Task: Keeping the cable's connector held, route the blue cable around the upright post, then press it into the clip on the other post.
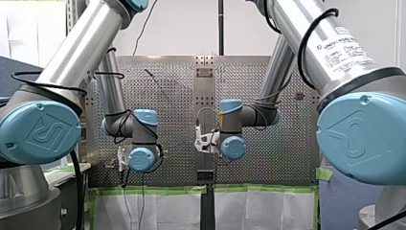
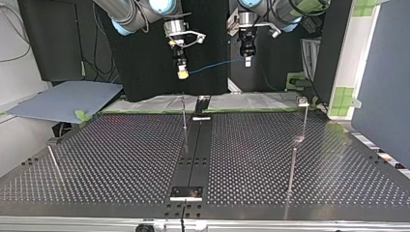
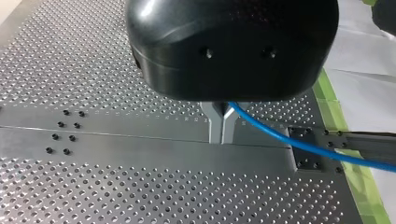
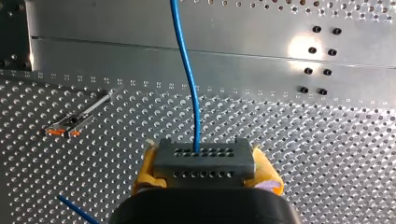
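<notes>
Table: perforated table (image 2: 121, 159) of grey metal, with a dark strip (image 2: 196, 150) along its middle and green tape (image 1: 153, 190) on the edge near my arms.
Cable: the blue cable (image 2: 217, 65) hangs in the air between my two grippers. In the top view it is over the table's far edge, higher than the tops of the posts.
Connector: the grey connector (image 4: 203, 161) has two rows of small holes and sits between the yellow pads (image 4: 145, 170). The cable leaves its face and runs straight ahead of the gripper.
Right gripper: my right gripper (image 4: 205, 173) is closed onto the connector from both sides.
Left gripper: my left gripper (image 3: 222, 133) is black. Its metal fingers (image 3: 215, 126) are pressed together with the cable pinched between them, and from there the cable goes off to one side.
Posts: a thin post (image 2: 184, 116) stands upright beside the dark strip. A second post (image 2: 304, 130) at the top view's right carries a small clip (image 2: 303, 101) on its top. A third post (image 2: 53, 162) at the view's left leans.
Writing: a white label (image 1: 347, 50) on my right arm reads "UNIVERSAL ROBOTS"; the smaller lines under it I cannot read. The blue joint caps (image 1: 40, 132) bear a raised "UR" mark.
</notes>
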Controlling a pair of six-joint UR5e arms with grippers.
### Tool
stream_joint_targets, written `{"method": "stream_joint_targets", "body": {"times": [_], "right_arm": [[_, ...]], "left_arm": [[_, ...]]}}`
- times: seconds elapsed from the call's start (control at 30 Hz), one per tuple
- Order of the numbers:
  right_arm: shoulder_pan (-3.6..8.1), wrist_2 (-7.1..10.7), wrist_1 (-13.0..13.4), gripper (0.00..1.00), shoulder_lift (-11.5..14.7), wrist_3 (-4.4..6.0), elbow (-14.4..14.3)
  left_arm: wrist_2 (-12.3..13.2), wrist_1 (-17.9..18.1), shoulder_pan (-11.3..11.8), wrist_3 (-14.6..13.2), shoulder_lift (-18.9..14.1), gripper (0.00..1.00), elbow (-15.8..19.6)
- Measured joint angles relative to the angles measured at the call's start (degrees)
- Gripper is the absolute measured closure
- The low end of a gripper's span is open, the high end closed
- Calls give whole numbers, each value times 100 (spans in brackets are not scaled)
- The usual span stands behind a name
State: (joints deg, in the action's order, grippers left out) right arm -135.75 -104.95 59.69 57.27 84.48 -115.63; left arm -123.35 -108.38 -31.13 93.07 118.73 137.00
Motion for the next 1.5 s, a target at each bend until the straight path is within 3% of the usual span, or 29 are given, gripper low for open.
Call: {"method": "stream_joint_targets", "body": {"times": [0.3,0.53,1.0,1.13,1.37,1.5], "right_arm": [[53,-55,-54,100,-55,11,54],[145,-245,-307,100,-352,17,352],[150,-264,-351,100,-845,17,525],[175,-261,-377,100,-834,-8,553],[237,-234,-648,100,-565,-235,797],[229,-106,-839,100,-375,-212,900]], "left_arm": [[0,0,0,0,3,100,0],[0,0,0,0,4,100,0],[0,0,0,0,4,100,0],[7,-10,-10,-10,-7,100,2],[20,-286,-55,-284,-281,100,-43],[-75,-472,3,-317,-468,100,-47]]}}
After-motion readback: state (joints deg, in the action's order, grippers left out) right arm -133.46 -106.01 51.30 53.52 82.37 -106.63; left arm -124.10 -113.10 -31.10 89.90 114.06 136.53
